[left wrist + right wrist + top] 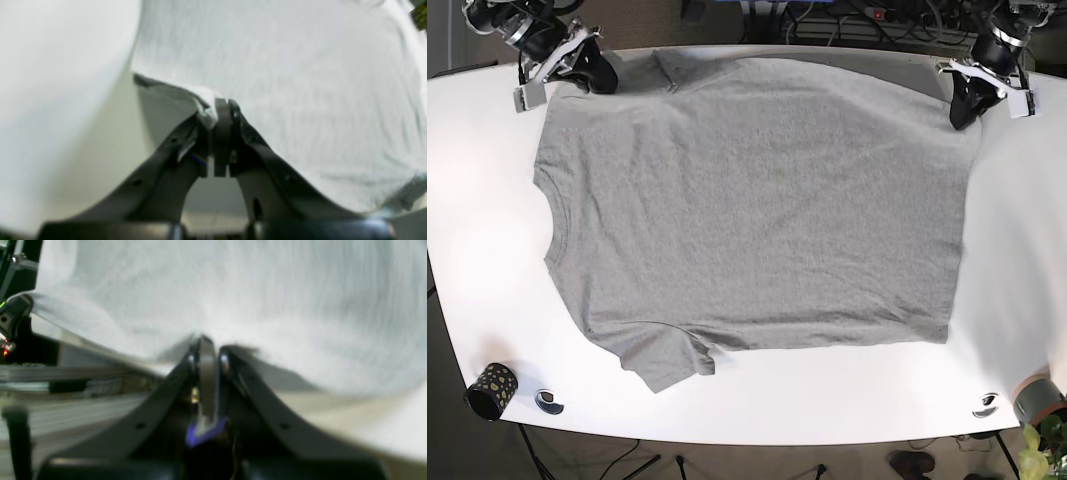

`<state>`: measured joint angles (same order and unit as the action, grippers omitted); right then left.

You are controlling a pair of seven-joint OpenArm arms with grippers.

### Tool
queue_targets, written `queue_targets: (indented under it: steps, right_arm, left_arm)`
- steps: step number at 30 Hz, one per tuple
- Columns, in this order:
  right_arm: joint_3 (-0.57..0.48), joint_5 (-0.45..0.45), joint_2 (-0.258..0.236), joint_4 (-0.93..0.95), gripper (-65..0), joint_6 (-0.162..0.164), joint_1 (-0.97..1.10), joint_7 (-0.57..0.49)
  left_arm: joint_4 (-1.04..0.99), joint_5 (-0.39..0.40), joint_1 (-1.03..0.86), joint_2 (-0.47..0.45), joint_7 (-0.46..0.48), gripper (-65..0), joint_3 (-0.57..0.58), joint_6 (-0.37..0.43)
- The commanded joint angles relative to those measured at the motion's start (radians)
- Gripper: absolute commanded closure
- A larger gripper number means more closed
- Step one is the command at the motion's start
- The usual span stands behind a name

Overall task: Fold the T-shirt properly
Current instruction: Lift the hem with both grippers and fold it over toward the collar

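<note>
A grey T-shirt (747, 200) is held up by its far edge over the white table (1017, 250), neck to the left and hem to the right. My left gripper (960, 115) is at the shirt's far right corner. In the left wrist view the left gripper (218, 110) is shut on a pinch of the shirt's edge (300, 83). My right gripper (602, 80) is at the far left corner by the sleeve. In the right wrist view the right gripper (206, 343) is shut with the shirt's cloth (233, 290) at its tips. That view is blurred.
A black dotted cup (491, 389) and a small round object (549, 401) stand at the table's near left corner. Another small round object (985, 405) and a cup (1039, 397) are at the near right corner, by a plant (1037, 455). Cables run behind the table's far edge.
</note>
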<state>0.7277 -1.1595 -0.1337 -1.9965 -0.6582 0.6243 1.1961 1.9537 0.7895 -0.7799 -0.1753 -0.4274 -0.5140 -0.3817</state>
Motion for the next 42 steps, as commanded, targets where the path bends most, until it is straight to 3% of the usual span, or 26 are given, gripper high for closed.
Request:
queue_targets:
  steps: [1, 4, 10, 24, 32, 42]
  right_arm:
    - [-0.006, 0.017, -0.02, -0.014, 0.0, -0.007, -0.034, -0.018]
    - [-0.036, 0.088, -0.022, -0.013, 0.0, -0.007, -0.102, -0.017]
    - [-0.098, 0.214, -0.022, 0.015, 0.0, -0.008, -0.238, -0.017]
    - [-0.25, 0.634, -0.017, 0.05, 0.0, -0.018, -0.548, -0.017]
    - [-0.254, 0.666, -0.034, 0.274, 0.0, -0.018, -0.697, -0.029]
    - [-0.26, 0.666, -0.071, 0.487, 0.0, -0.018, -0.785, -0.138]
  left_arm:
    - [0.028, 0.014, 0.032, -0.007, 0.015, 0.0, 0.016, -0.004]
    - [0.028, 0.014, 0.113, -0.01, -0.041, 0.0, 0.024, -0.004]
    - [-0.006, 0.008, 0.325, -0.005, -0.239, 0.0, 0.016, -0.004]
    - [-0.245, 0.008, 0.58, -0.059, -0.282, 0.0, 0.018, -0.004]
    - [-0.383, 0.008, 0.696, -0.092, -0.282, 0.0, 0.028, -0.009]
    - [-0.558, 0.008, 0.831, -0.174, -0.275, 0.0, 0.111, -0.009]
